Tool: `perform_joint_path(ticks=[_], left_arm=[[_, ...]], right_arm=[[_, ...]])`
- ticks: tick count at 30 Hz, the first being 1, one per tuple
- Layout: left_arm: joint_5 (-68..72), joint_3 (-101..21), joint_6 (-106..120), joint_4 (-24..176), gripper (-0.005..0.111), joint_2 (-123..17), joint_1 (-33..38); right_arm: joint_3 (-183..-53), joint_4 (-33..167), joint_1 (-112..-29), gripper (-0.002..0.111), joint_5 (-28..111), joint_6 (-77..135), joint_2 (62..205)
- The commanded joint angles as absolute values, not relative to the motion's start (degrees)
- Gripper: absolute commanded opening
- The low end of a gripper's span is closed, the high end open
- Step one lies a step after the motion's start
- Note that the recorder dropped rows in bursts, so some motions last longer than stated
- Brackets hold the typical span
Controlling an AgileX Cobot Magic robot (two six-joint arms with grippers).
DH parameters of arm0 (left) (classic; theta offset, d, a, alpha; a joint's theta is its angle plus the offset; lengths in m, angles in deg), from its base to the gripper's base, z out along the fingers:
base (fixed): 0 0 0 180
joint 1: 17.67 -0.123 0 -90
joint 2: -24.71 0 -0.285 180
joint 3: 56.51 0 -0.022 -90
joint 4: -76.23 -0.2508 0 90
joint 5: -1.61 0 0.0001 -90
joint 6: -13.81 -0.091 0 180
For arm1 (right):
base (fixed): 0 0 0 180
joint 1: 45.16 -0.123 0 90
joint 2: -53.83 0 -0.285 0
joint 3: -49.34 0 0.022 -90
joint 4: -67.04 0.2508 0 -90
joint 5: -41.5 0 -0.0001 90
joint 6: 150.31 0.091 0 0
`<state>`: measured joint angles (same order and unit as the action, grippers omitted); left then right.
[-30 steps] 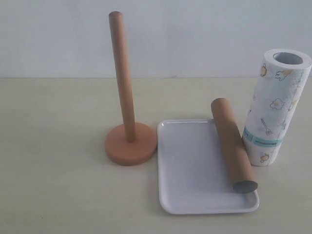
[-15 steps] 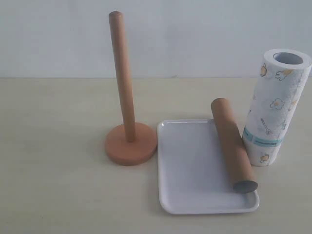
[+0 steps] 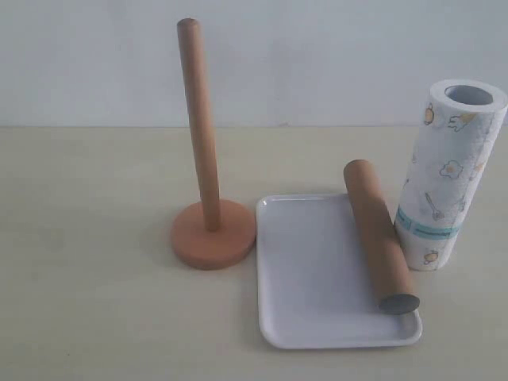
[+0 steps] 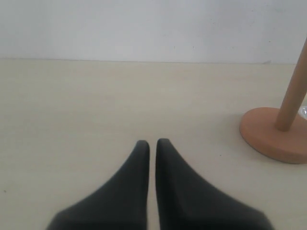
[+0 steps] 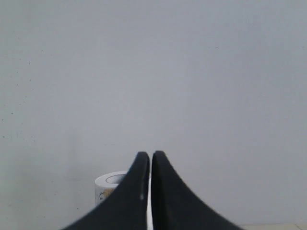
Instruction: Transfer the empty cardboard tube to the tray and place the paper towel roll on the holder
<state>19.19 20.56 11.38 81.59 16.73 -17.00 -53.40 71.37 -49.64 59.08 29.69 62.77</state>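
Observation:
The brown cardboard tube [image 3: 379, 236] lies along the right side of the white tray [image 3: 309, 278], its grey open end toward the front. Right of the tray the paper towel roll [image 3: 444, 176] stands upright on the table. The wooden holder [image 3: 208, 198] stands bare just left of the tray. No gripper shows in the exterior view. In the left wrist view my left gripper [image 4: 152, 142] is shut and empty over bare table, the holder's base [image 4: 268, 136] off to one side. My right gripper [image 5: 150, 155] is shut and empty, with the top of the roll [image 5: 109, 186] partly behind it.
The beige table [image 3: 87, 262] stretches wide to the left of the holder. A pale wall [image 3: 317, 55] closes the back.

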Motion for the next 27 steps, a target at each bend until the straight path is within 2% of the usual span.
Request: perform_joint_path(ticks=[1,4,6,10,16,20,27], left_arm=[[19.2,20.7,11.8,82.0,0.004,16.9,-17.0],[19.2,20.7,11.8,82.0,0.004,16.9,-17.0],[19.2,20.7,11.8,82.0,0.004,16.9,-17.0],[19.2,20.7,11.8,82.0,0.004,16.9,-17.0],[19.2,20.7,11.8,82.0,0.004,16.9,-17.0],[19.2,20.7,11.8,82.0,0.004,16.9,-17.0],[19.2,20.7,11.8,82.0,0.004,16.9,-17.0]], right_arm=[[-53.8,72.7,-49.7,0.001,62.0,29.3,72.7],[-57.9,72.0,-49.7,0.001,62.3,28.9,86.5],[-60.2,71.9,-49.7,0.001,69.8,28.9,96.4],[-61.0,71.9,-49.7,0.001,82.5,29.7,104.5],[-61.0,72.1,-49.7,0.001,83.7,29.7,105.6],[-61.0,72.1,-49.7,0.001,77.2,28.9,105.7],[-60.8,57.1,-49.7,0.001,74.0,31.2,105.8]])
